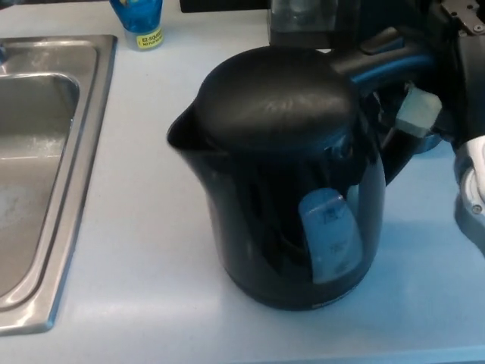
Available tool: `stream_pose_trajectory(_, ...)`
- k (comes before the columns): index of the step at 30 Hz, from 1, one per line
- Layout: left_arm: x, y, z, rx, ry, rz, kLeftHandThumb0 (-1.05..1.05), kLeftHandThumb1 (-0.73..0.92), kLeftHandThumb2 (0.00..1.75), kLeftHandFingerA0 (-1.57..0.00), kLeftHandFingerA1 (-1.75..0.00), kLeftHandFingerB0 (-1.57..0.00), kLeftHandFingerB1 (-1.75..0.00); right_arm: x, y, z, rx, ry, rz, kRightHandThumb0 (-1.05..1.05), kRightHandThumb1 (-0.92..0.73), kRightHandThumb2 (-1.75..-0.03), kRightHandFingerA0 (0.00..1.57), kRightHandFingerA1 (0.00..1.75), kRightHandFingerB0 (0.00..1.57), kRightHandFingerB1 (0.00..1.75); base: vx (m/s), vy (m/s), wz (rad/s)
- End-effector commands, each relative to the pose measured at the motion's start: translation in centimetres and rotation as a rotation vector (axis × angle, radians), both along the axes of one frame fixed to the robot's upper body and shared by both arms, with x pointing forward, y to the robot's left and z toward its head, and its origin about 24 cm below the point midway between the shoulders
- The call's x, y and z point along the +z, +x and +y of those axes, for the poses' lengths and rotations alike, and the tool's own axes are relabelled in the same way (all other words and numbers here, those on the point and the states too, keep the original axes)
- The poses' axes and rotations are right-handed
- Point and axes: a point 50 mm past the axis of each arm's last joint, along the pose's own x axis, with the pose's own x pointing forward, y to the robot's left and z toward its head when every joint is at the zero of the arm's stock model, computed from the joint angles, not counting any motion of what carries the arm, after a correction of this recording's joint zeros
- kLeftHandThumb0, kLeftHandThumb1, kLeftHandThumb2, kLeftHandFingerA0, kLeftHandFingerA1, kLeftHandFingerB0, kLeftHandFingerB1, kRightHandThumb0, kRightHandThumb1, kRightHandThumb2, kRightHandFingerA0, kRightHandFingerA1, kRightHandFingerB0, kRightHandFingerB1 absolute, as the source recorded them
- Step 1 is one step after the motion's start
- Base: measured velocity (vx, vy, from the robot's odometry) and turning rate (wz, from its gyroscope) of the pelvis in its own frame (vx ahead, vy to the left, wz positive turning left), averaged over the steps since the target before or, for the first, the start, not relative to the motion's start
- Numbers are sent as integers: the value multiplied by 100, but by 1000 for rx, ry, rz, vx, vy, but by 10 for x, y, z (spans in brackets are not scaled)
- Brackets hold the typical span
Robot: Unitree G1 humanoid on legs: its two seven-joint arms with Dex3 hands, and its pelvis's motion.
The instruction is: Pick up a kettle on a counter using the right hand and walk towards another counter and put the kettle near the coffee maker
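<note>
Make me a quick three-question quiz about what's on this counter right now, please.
1. True or false: the kettle stands upright on the counter.
2. Which way does its spout point: A) toward the sink, B) away from it?
3. What colour is the small bottle at the back?

Key: 1 true; 2 A; 3 blue, with a yellow label.

Black kettle (288, 182), glossy, lid closed, standing upright on the pale counter (144, 227) to the right of the steel sink (45, 167); spout toward the sink, handle away from it; translucent water-level window on its side.
</note>
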Motion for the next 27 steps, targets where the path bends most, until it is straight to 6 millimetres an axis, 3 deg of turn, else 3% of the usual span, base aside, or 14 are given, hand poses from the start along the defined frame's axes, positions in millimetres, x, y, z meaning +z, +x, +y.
stream_pose_trajectory(1,5,0,7,-29,37,-22,-9,30,143,-109,-126,-106,-111,-11,-1,-8,66,-102,166,-48,-55,-76,0,0,11,6,0,0,0)
stream_pose_trajectory(14,6,-2,9,-29,45,-15,-5,20,152,-105,-130,-107,-115,-24,-8,-19,107,-102,275,-46,-55,-77,0,0,12,1,0,0,0)
stream_pose_trajectory(15,6,-2,8,-15,37,-25,-3,26,145,-104,-129,-104,-112,-26,-12,-24,145,-154,311,-45,-60,-63,0,0,0,18,0,0,0)
stream_pose_trajectory(17,6,-3,7,-9,33,-30,-3,26,145,-104,-129,-104,-112,-27,-14,-26,163,-177,329,-45,-60,-63,0,0,0,18,0,0,0)
stream_pose_trajectory(18,6,-3,8,-17,40,-20,-1,23,146,-104,-130,-104,-112,-27,-14,-27,174,-209,334,-47,-51,-72,0,0,3,9,0,0,0)
stream_pose_trajectory(19,6,-3,8,-20,44,-15,-1,23,146,-104,-130,-104,-112,-27,-15,-27,179,-223,337,-47,-51,-72,0,0,3,9,0,0,0)
stream_pose_trajectory(20,7,-5,9,-15,44,-21,8,16,151,-105,-133,-106,-112,-22,-20,-30,221,-317,354,-54,-52,-56,0,0,0,6,0,0,0)
stream_pose_trajectory(23,8,-5,9,-13,44,-24,8,16,151,-105,-133,-106,-112,-19,-23,-32,242,-362,367,-54,-52,-56,0,0,0,6,0,0,0)
stream_pose_trajectory(24,7,-7,11,-2,43,-13,-11,32,145,-109,-131,-105,-114,-5,-32,-39,289,-483,381,-70,-41,-63,0,0,0,0,0,0,0)
stream_pose_trajectory(25,7,-7,11,-1,43,-12,-11,32,145,-109,-131,-105,-114,-4,-33,-39,295,-497,383,-70,-41,-63,0,0,0,0,0,0,0)
stream_pose_trajectory(27,7,-8,11,7,40,-14,-4,26,148,-107,-134,-105,-114,5,-40,-48,323,-538,405,-89,-38,-67,0,0,0,0,0,0,0)
